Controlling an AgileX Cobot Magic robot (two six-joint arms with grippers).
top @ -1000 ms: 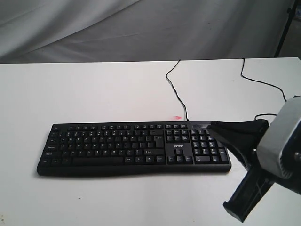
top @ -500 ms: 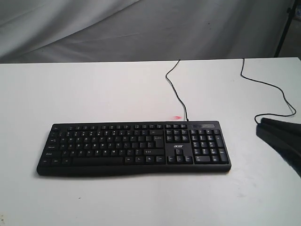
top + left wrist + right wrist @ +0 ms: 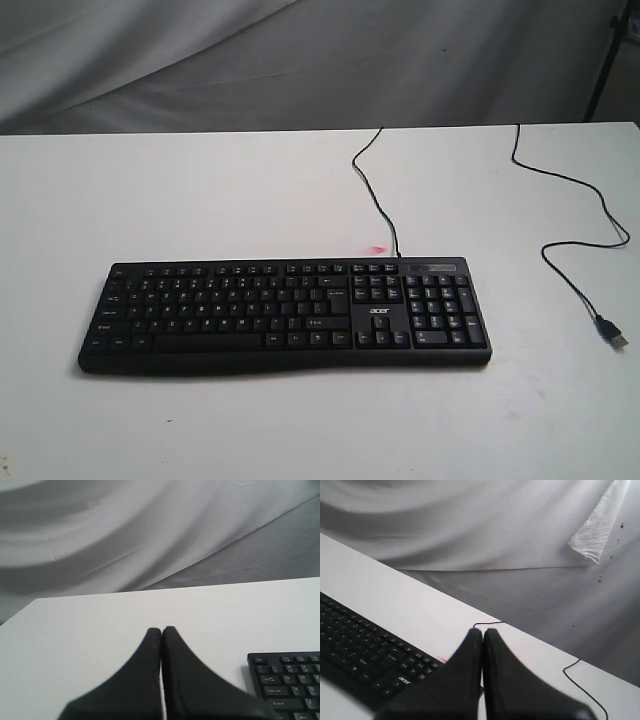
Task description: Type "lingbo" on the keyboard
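The black keyboard (image 3: 285, 315) with white legends and an "acer" logo lies flat across the middle of the white table (image 3: 200, 200). Neither arm shows in the exterior view. In the left wrist view my left gripper (image 3: 162, 629) is shut with nothing in it, held above bare table beside the keyboard's corner (image 3: 287, 682). In the right wrist view my right gripper (image 3: 483, 631) is shut and empty too, above the table beside the keyboard's number-pad end (image 3: 365, 655).
The keyboard's thin black cable (image 3: 372, 190) runs from its back edge toward the table's far side. A second black cable (image 3: 570, 225) snakes down the right side and ends in a loose USB plug (image 3: 612, 333). Grey cloth hangs behind the table.
The right arm, which stood over the keyboard's right end a second ago, has pulled off to the right and left the exterior view, uncovering the USB plug. The keyboard has not moved.
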